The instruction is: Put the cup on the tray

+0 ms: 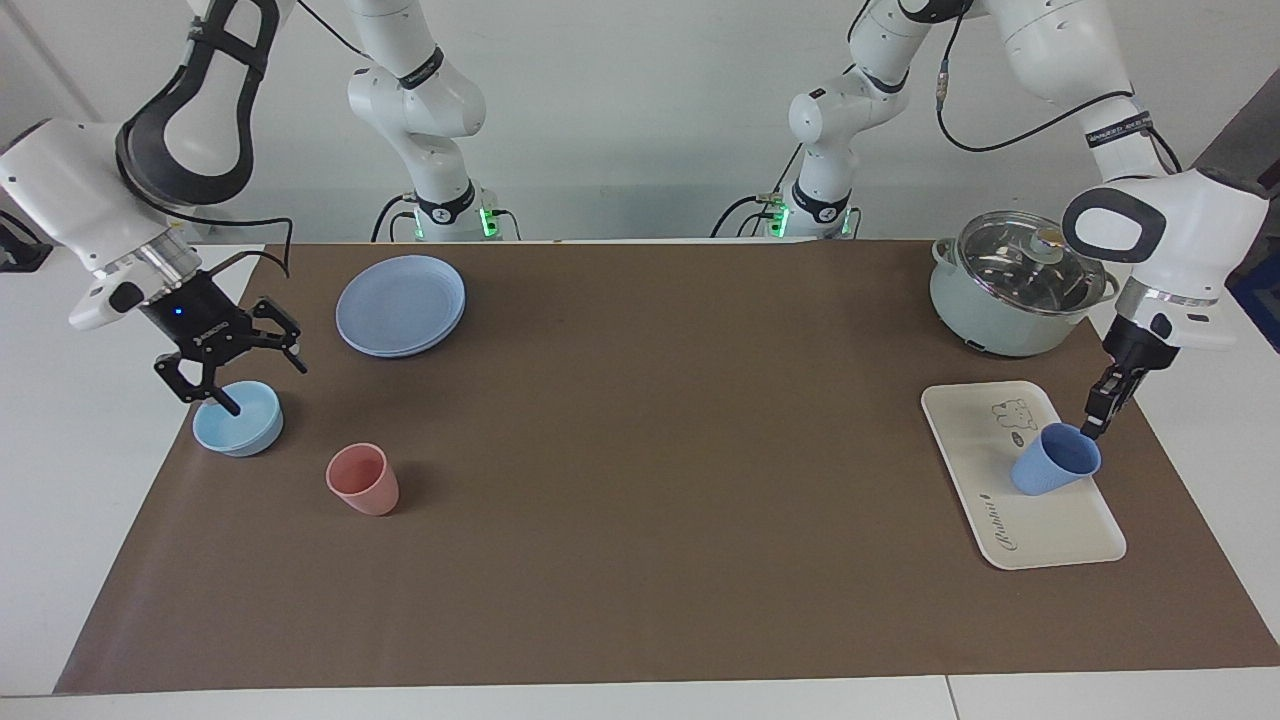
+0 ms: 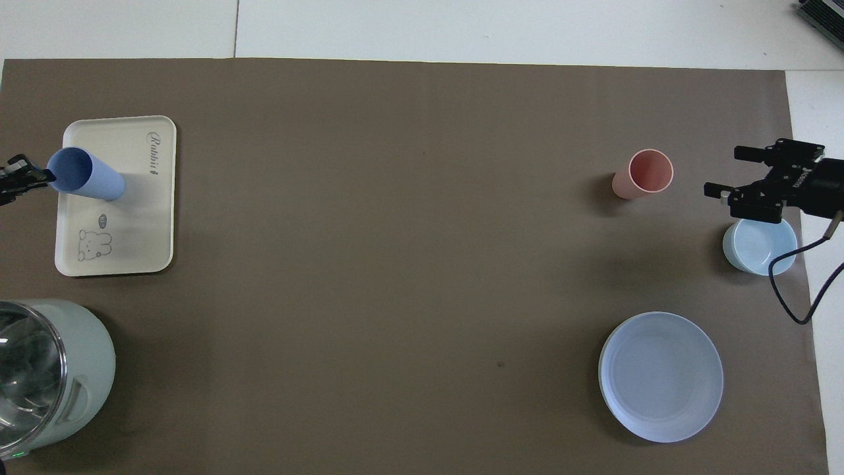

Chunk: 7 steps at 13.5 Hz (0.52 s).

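The periwinkle-blue cup (image 1: 1052, 464) stands upright on the cream-white tray (image 1: 1050, 530). My left gripper (image 1: 1093, 424) is partly open at the cup's rim. In the overhead view the cup (image 2: 92, 178) lies over the tray (image 2: 132, 244) with the left gripper (image 2: 38, 177) at its mouth. My right gripper (image 1: 268, 390) is open and empty, up in the air over the light blue bowl (image 1: 240, 422); it also shows in the overhead view (image 2: 723, 170).
A pink cup (image 1: 362, 480) stands upright near the bowl. A round blue plate (image 1: 400, 305) lies nearer to the robots at the right arm's end. A pale green pot with a glass lid (image 1: 1015, 285) stands beside the tray, nearer to the robots.
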Each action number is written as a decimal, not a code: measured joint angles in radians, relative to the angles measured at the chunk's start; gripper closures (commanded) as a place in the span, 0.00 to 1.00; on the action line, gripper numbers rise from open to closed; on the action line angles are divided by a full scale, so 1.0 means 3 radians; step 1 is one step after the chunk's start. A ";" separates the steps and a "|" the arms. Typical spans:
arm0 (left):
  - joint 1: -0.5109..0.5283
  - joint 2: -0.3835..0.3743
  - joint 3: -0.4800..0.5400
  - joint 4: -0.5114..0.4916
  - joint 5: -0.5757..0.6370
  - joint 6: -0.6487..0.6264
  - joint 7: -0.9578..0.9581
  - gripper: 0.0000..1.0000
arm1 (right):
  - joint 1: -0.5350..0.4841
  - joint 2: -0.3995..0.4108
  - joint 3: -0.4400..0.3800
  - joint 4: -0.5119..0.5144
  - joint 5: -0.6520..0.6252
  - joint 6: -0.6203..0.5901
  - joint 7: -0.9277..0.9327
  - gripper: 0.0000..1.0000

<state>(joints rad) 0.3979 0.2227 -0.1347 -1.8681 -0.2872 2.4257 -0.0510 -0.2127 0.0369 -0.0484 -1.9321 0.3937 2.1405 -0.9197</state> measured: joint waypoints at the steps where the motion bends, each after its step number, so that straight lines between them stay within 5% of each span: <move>1: -0.0004 0.0017 -0.0007 0.0143 0.0000 -0.0206 0.0000 0.77 | 0.0093 -0.0045 0.0010 0.0008 -0.0309 0.0000 0.0418 0.00; 7: -0.0178 0.0081 -0.0026 0.1140 0.0336 -0.1928 -0.0001 0.77 | 0.0837 -0.0175 0.0039 0.0024 -0.1479 -0.0313 0.2731 0.00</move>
<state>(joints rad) 0.3446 0.2471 -0.1424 -1.5260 -0.1864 1.8473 -0.0512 0.0384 -0.0155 -0.0366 -1.9250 -0.0499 2.0466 -0.1003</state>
